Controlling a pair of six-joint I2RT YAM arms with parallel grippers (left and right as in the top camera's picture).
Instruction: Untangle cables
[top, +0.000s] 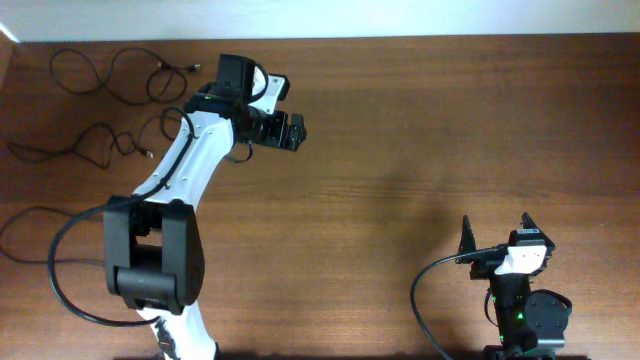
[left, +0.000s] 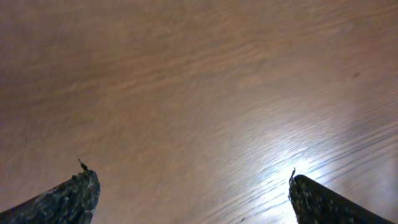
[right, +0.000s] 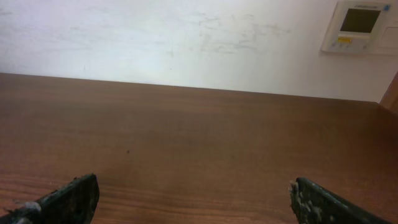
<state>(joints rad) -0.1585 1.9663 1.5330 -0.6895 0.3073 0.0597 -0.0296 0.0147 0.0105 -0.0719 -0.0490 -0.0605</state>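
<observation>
Thin black cables lie as separate wavy strands at the table's far left in the overhead view: one (top: 178, 68) along the back edge, another (top: 100, 126) below it, and a thin loop (top: 163, 125) against the left arm's forearm. My left gripper (top: 297, 132) is open to the right of them, over bare wood. In the left wrist view its gripper (left: 188, 173) has nothing between the dark fingertips (left: 78, 196). My right gripper (top: 497, 230) is open at the front right, far from the cables. The right wrist view shows the right gripper (right: 194, 182) empty over the table.
A thick black arm cable (top: 55, 240) loops left of the left arm's base (top: 150, 265). The wooden table (top: 400, 150) runs back to a white wall (right: 186, 37) with a small control panel (right: 357, 25).
</observation>
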